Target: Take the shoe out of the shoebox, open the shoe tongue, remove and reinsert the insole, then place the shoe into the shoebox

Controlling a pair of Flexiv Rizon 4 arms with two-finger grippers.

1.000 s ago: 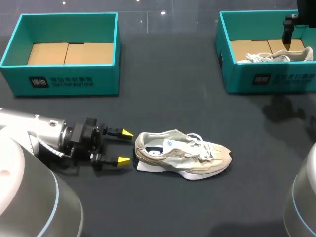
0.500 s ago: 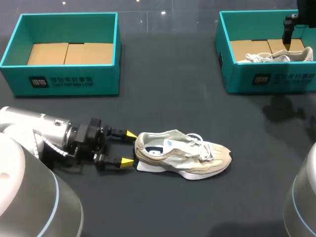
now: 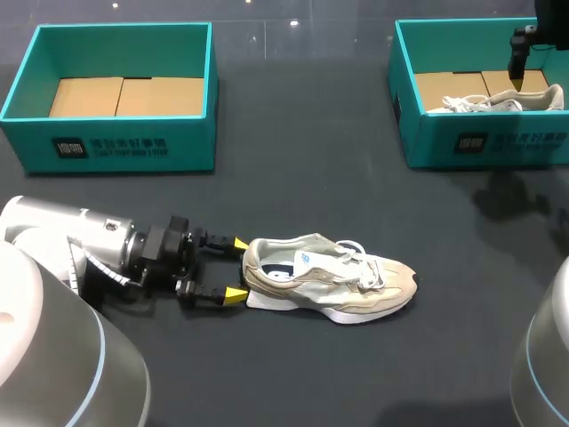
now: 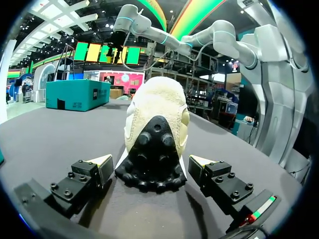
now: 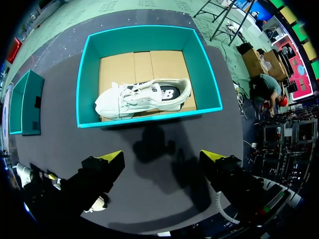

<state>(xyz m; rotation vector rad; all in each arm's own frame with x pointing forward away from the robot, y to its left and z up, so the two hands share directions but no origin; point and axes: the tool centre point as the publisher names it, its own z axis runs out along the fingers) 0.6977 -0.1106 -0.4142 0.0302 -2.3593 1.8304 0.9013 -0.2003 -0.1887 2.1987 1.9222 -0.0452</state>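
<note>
Two shoes [image 3: 329, 280] [image 3: 498, 100], two shoeboxes [image 3: 124, 147] [image 3: 498, 144]

cream cloth shoe [image 3: 329, 280], studded black rubber heel [image 4: 152, 159]; matt dark table [image 3: 311, 178]

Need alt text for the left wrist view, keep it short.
A cream sneaker with a black studded heel sits on the dark grey table, heel toward the camera, between the open yellow-tipped fingers of the left gripper. A teal shoebox stands farther back.
</note>
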